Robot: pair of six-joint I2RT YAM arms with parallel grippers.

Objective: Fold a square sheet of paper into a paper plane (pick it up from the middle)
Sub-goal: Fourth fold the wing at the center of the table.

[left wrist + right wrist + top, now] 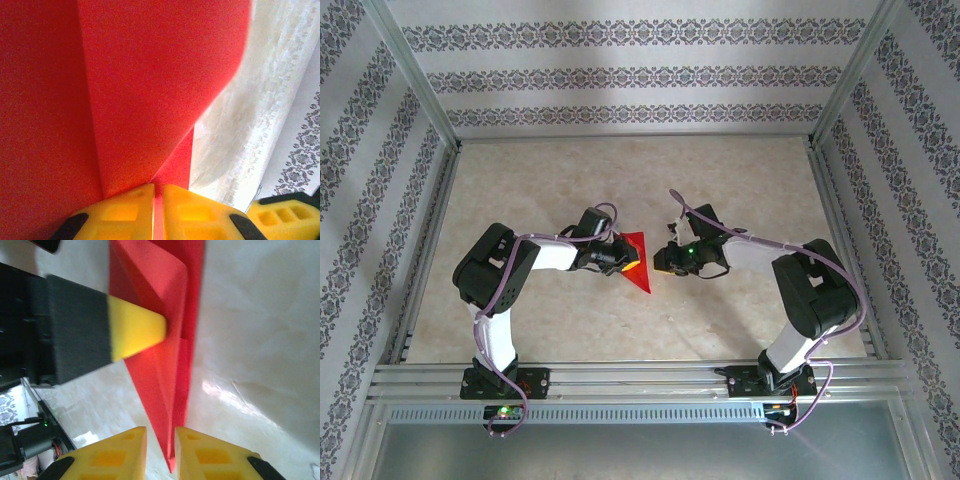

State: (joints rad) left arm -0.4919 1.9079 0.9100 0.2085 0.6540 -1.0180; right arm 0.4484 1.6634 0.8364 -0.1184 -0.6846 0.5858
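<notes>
Red paper plane, yellow-tipped left pincer, beige table

Seen from above, the black, yellow-tipped left gripper covers the left part of the folded bright red sheet of paper, and its jaws are too small to read. From the left wrist the sheet is blurred and runs off the top and left edges. From the right wrist, whether the yellow-fingered right gripper touches the sheet's tip cannot be told.
</notes>
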